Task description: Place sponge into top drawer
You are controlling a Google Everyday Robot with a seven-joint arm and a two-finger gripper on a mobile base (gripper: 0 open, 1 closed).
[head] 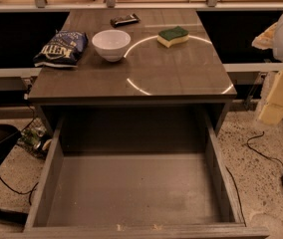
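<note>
Gripper at right, wide open; a skewed reach could shove the sponge off the counter.

dim warm light is throwing glare arcs on the table; right of it, the gripper is looking blurred.

The right edge cuts off the end effector.
</note>
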